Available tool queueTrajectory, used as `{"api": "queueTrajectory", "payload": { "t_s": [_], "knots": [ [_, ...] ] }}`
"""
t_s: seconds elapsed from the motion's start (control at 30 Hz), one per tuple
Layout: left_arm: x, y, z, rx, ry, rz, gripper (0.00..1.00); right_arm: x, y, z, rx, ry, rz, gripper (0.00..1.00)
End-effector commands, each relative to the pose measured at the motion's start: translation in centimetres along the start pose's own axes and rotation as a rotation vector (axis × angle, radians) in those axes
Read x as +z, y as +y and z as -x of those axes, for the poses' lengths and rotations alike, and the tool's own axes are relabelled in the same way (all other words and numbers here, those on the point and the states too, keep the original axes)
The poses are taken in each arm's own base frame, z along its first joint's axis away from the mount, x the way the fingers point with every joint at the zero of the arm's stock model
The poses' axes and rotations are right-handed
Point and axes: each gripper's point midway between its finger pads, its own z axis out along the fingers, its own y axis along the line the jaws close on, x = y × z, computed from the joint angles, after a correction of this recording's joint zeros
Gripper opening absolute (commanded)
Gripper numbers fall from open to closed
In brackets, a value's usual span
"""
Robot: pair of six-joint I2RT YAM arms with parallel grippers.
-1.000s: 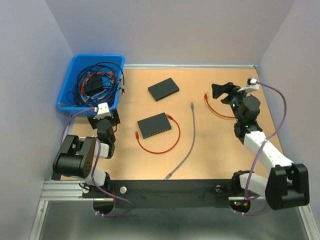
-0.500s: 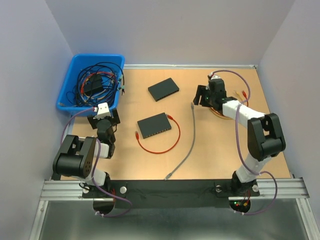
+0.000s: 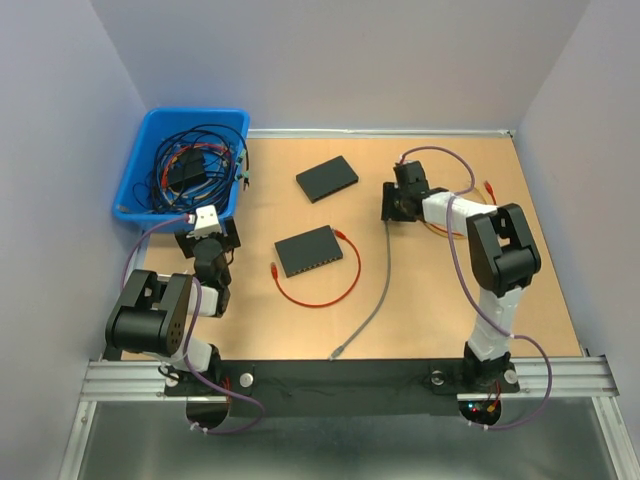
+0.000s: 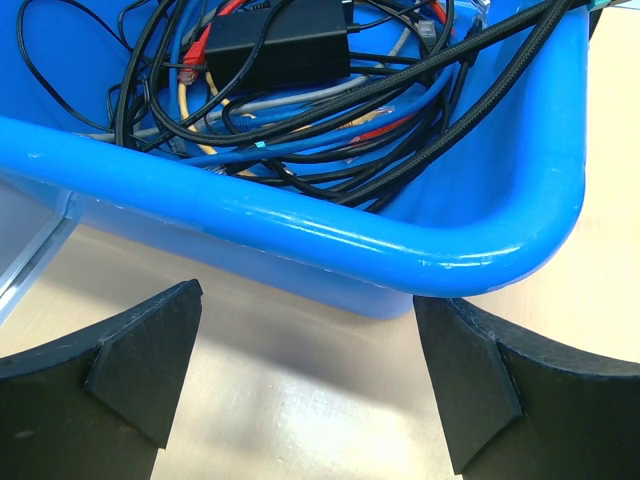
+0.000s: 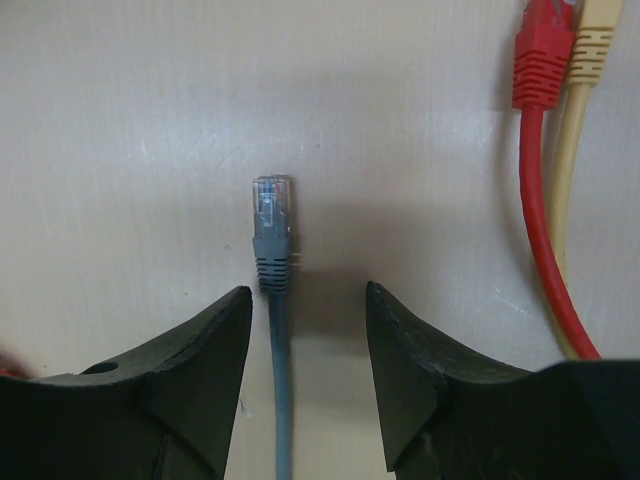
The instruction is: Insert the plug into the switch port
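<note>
A grey cable (image 3: 380,275) lies on the table, its far plug (image 5: 271,225) flat just ahead of my right gripper (image 5: 305,310). The right gripper (image 3: 390,207) is open and low, its fingers (image 5: 205,350) straddling the grey cable just behind the plug, not touching it. Two black switches lie on the table: one at the middle (image 3: 309,251) with a red cable (image 3: 330,290) looped round it, one further back (image 3: 327,178). My left gripper (image 4: 305,330) is open and empty, near the table by the blue bin (image 4: 330,225).
The blue bin (image 3: 135,190) at the back left holds several tangled cables and a black adapter (image 4: 285,40). A red plug (image 5: 545,50) and a beige plug (image 5: 590,50) with their cables lie right of the right gripper. An orange cable (image 3: 450,232) curves under the right arm.
The right arm has swung left across the table and come down from above the red and orange cables to the far end of the grey cable. The left arm has not moved.
</note>
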Motion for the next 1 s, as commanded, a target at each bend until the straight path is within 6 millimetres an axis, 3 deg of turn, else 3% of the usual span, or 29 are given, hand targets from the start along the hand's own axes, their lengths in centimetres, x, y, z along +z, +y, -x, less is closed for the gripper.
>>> {"api": "queueTrajectory", "payload": {
  "t_s": [0.0, 0.13, 0.33, 0.47, 0.53, 0.63, 0.77, 0.8, 0.9, 0.97],
  "knots": [
    [0.0, 0.4, 8.3, -0.149, -0.313, 0.018, 0.99, 0.3, 0.5, 1.4, -0.024, -0.027, -0.012, 0.55],
    [-0.1, 0.4, 8.3, -0.149, -0.313, 0.018, 0.99, 1.1, 1.0, 1.1, -0.041, -0.018, -0.015, 0.52],
    [0.0, 0.4, 8.3, -0.149, -0.314, 0.020, 0.99, 1.7, 1.3, 0.2, -0.082, 0.003, -0.045, 0.37],
    [-0.1, 0.4, 8.3, -0.150, -0.313, 0.020, 0.99, 1.9, 1.6, -0.9, -0.107, 0.029, -0.044, 0.19],
    [0.0, 0.4, 8.3, -0.150, -0.314, 0.020, 0.99, 2.1, 1.7, -1.8, -0.121, 0.054, -0.025, 0.04],
    [-0.1, 0.4, 8.3, -0.148, -0.313, 0.020, 0.99, 1.5, 1.9, -2.2, -0.138, 0.062, 0.000, 0.00],
    [-0.1, 0.4, 8.3, -0.150, -0.313, 0.020, 0.99, -1.2, 3.7, -0.7, -0.170, 0.023, 0.111, 0.01],
    [-0.1, 0.4, 8.4, -0.150, -0.315, 0.020, 0.99, -2.7, 4.2, 0.3, -0.183, -0.012, 0.139, 0.00],
    [-0.1, 0.4, 8.4, -0.150, -0.315, 0.020, 0.99, -5.7, 6.5, 1.0, -0.200, -0.040, 0.286, 0.00],
    [-0.1, 0.4, 8.3, -0.149, -0.314, 0.020, 0.99, -9.2, 8.8, 1.1, -0.217, -0.076, 0.445, 0.00]
  ]
}}
